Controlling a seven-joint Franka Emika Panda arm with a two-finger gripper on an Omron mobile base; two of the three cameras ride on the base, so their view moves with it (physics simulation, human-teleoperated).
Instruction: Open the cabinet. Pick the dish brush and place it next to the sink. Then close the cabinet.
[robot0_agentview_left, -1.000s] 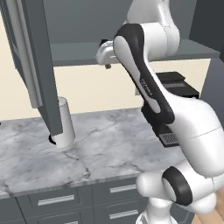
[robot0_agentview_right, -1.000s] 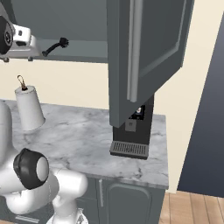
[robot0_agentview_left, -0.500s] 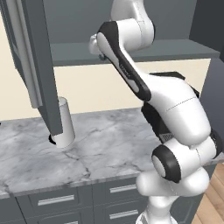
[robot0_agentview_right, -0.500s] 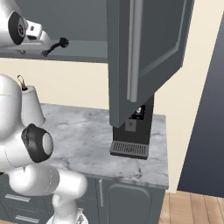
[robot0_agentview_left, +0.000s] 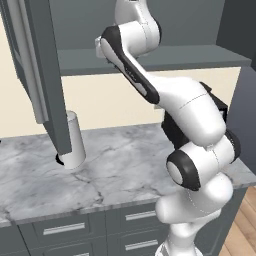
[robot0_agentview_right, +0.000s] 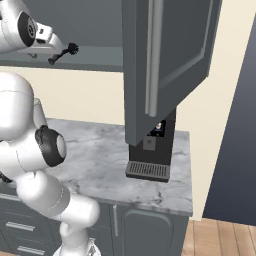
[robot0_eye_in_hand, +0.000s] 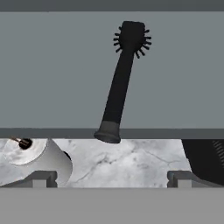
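Black dish brush (robot0_eye_in_hand: 122, 83) lies on the grey shelf (robot0_eye_in_hand: 52, 74) of the open dark grey cabinet (robot0_agentview_right: 165, 65).
Bristles point to 12 o'clock; the two-finger gripper (robot0_eye_in_hand: 109, 177) is wide apart, holding nothing.

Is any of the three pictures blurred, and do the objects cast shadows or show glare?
Hand view: sharp; dish brush lies on the evenly lit grey shelf, no cast shadow. Left base view: soft edges; faint shading under the paper-towel roll. Right base view: no glare on the cabinet door.

one dish brush (robot0_eye_in_hand: 121, 83), one paper-towel roll (robot0_agentview_left: 74, 140), one coffee machine (robot0_agentview_right: 151, 152)
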